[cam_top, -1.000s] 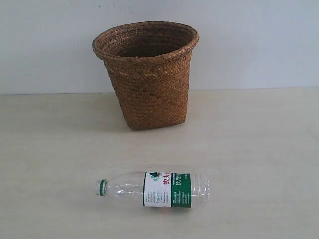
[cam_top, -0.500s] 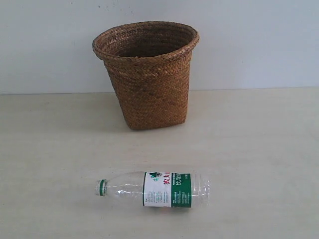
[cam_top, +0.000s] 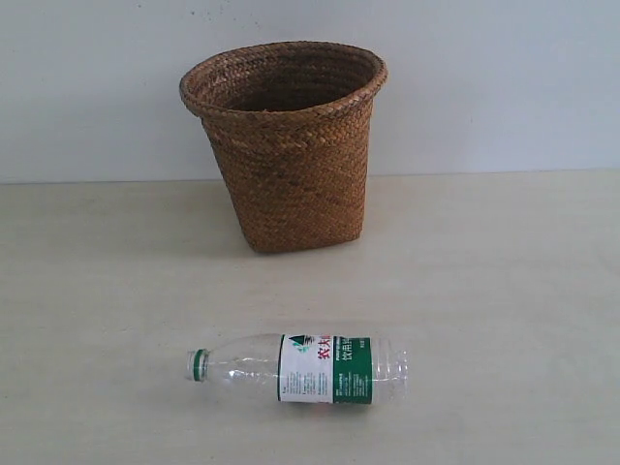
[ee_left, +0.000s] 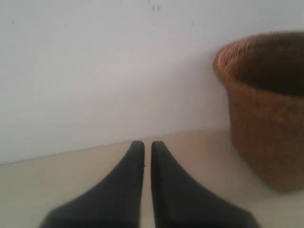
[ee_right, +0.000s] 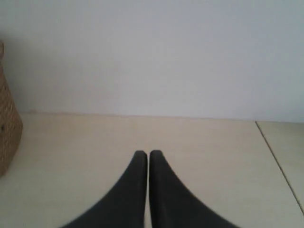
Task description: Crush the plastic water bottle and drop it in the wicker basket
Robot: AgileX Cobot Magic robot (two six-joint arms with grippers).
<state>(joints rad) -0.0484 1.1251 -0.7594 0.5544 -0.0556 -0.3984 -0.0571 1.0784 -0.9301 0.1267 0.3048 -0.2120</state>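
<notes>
The plastic water bottle [cam_top: 300, 368] lies on its side near the front of the table, green cap pointing left, uncrushed. Behind it the wicker basket [cam_top: 284, 145] stands upright against the wall. Neither arm shows in the exterior view. In the left wrist view my left gripper [ee_left: 147, 145] is shut with nothing between its black fingers, and the basket [ee_left: 266, 109] stands off to one side of it. My right gripper [ee_right: 148, 154] is also shut and empty, with only the edge of the basket [ee_right: 7, 137] in its view. The bottle shows in neither wrist view.
A pale wall [cam_top: 484, 77] runs along the back of the light table [cam_top: 504, 291]. A thin dark seam [ee_right: 280, 166] crosses the tabletop in the right wrist view.
</notes>
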